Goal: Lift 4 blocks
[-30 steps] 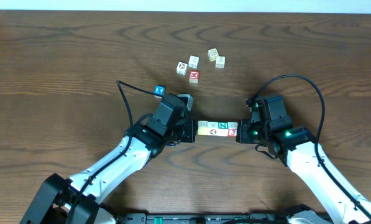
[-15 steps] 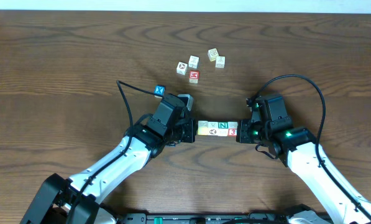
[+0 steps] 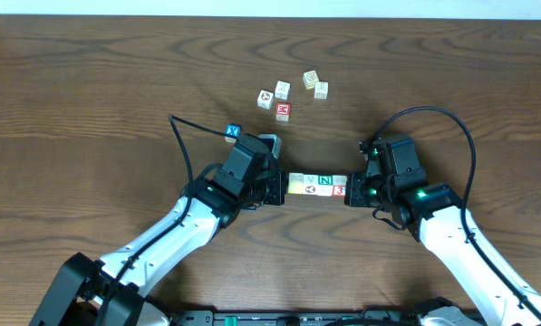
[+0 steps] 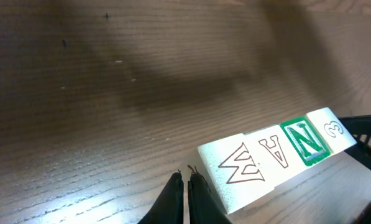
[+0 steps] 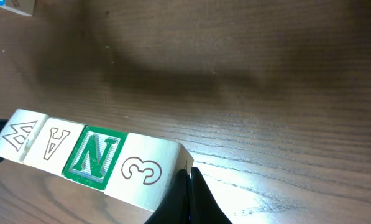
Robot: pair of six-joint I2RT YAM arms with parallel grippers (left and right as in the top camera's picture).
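Overhead, a dark brown wood-grain table (image 3: 89,81) filled nearly the whole picture, with only a pale strip (image 3: 270,7) of the room showing along its 12 o'clock edge. At its centre, the four blocks (image 3: 317,186) sat end to end in one straight row, pinched between two arms. The left gripper (image 3: 282,188), fingers closed together, pressed the row's 9 o'clock end. The right gripper (image 3: 347,192), likewise closed, pressed the 3 o'clock end. The wrist cameras read the faces along the row: two outlined letters, a green N (image 5: 95,155) and an outlined 3 (image 5: 141,171). A shadow lay on the wood apart from the row, suggesting it hung clear of the surface. Six loose cubes lay beyond. One blue cube (image 3: 233,132) sat at 10 o'clock from the row. At 12 o'clock, one red cube (image 3: 283,110) was clustered with four pale cubes (image 3: 282,89).
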